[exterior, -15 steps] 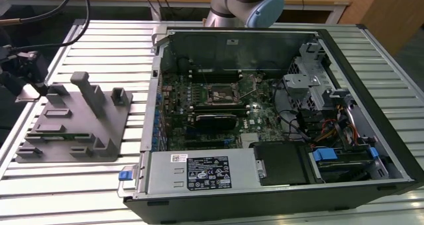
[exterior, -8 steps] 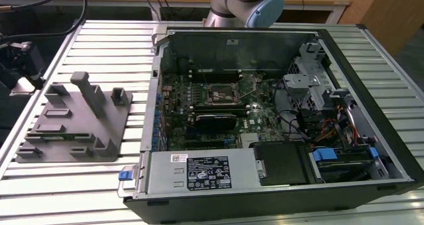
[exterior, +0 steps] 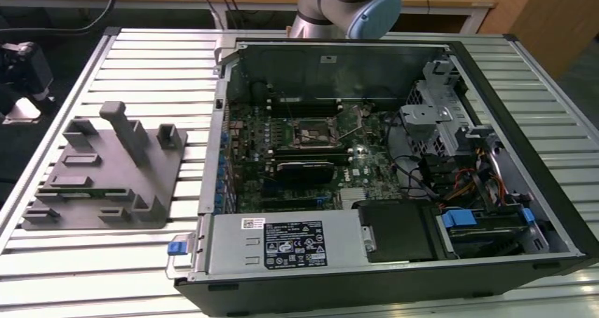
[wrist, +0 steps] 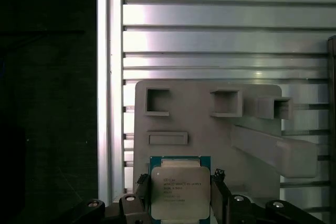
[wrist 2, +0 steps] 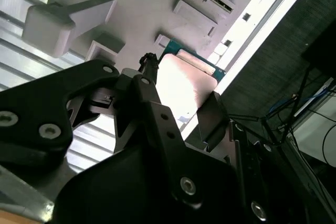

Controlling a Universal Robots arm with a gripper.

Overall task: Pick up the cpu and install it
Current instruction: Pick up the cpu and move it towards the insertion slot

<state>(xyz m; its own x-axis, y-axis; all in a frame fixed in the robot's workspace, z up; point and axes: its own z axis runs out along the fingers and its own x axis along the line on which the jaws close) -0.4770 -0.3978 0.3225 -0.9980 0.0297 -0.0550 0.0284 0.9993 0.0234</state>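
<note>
Gripping the cpu (wrist: pixel 180 195) by two opposite edges, the gripper (wrist: pixel 180 181) is clenched on the chip, and in both wrist views we see a black finger (wrist: pixel 140 190) pressed against each side of it. We see the cpu (wrist 2: pixel 184 85) with its silver top facing the cameras and a green edge showing around the metal. It hangs in the gripper (wrist 2: pixel 181 90) above the grey fixture (wrist: pixel 210 135), close to one edge of that tray and clear of its surface. The fixture (wrist 2: pixel 147 3) carries several square and oblong pockets and one long raised post. Under it we see the ribbed metal table (wrist: pixel 210 40), with dark floor past the table's edge. In the exterior view, the fixture (exterior: pixel 66 170) lies on the table (exterior: pixel 140 58) at the exterior view's left, just beside the open computer case (exterior: pixel 327 58). Inside the case we see the motherboard (exterior: pixel 365 163) lying flat, with the square socket (exterior: pixel 309 132) near its middle. Behind the case, part of the arm (exterior: pixel 346 2) rises at the far side of the table.
</note>
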